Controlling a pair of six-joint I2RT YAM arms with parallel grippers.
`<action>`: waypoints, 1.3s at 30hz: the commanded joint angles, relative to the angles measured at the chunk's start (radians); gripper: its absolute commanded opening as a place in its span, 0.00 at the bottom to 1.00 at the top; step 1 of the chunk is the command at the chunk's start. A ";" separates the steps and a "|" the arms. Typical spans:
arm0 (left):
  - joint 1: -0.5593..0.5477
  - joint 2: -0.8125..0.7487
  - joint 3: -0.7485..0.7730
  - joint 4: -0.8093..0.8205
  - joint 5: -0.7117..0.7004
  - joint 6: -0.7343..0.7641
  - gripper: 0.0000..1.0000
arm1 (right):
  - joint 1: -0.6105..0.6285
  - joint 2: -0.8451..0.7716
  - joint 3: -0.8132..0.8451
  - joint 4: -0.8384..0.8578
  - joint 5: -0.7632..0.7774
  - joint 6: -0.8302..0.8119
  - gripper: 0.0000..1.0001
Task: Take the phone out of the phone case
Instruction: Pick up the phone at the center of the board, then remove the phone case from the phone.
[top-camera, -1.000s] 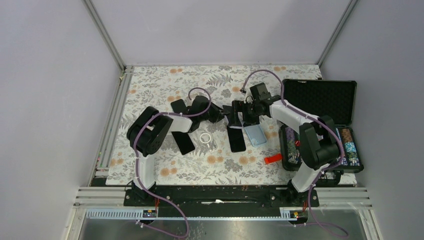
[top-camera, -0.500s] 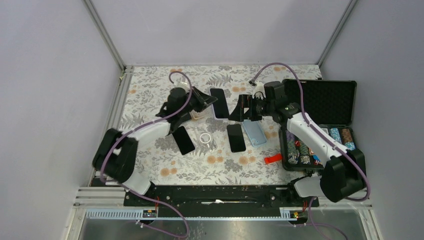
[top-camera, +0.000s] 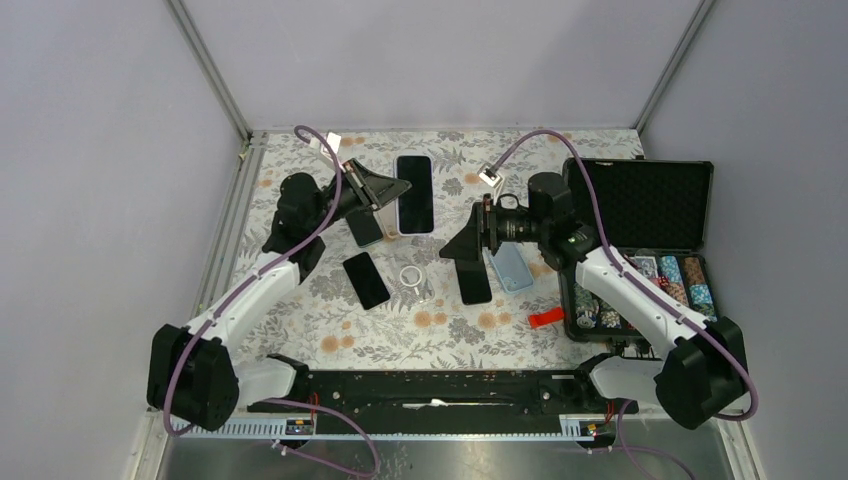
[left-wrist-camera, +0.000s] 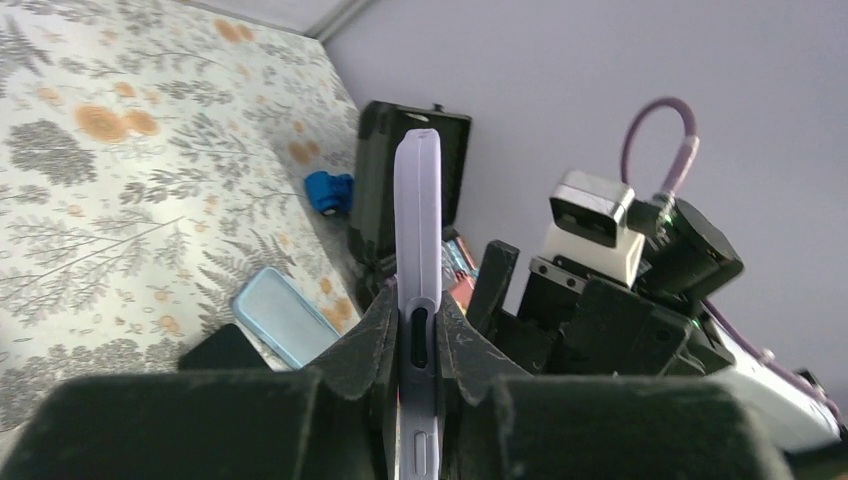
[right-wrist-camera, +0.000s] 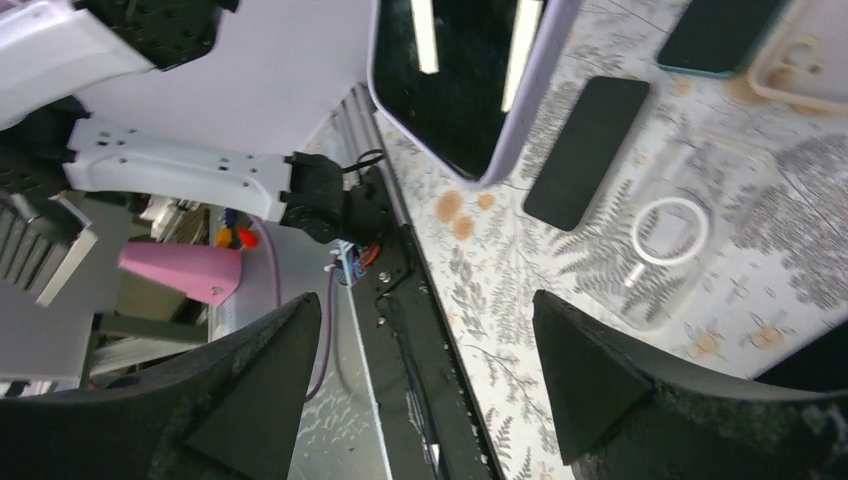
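Floral tablecloth (top-camera: 300, 320) over the table, plain grey walls behind.

- Phone (top-camera: 414, 192): dark screen showing, seated in the lilac phone case (left-wrist-camera: 418, 210). It is held off the cloth at the far left-centre.
- Left gripper (left-wrist-camera: 420, 322): clamped on one long side of the lilac phone case, a finger on each face.
- Right gripper (right-wrist-camera: 425, 305): jaws spread wide, nothing between them, near the phone but apart from it.
- On the cloth: black phones (top-camera: 367, 280) (top-camera: 473, 281) lying flat, a clear case (top-camera: 414, 280) with a white ring between them, and a light blue case (top-camera: 511, 267).
- Right edge: open black carry case (top-camera: 640, 195) holding poker chips (top-camera: 690, 280).
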 joint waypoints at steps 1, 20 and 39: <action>0.009 -0.093 0.020 0.134 0.149 0.014 0.00 | 0.038 -0.051 -0.003 0.203 -0.069 0.051 0.81; 0.026 -0.043 -0.040 0.778 0.380 -0.349 0.00 | 0.151 -0.125 -0.011 0.242 -0.103 -0.129 0.31; 0.026 -0.030 -0.056 0.811 0.369 -0.378 0.00 | 0.162 -0.115 0.009 0.405 0.001 -0.022 0.58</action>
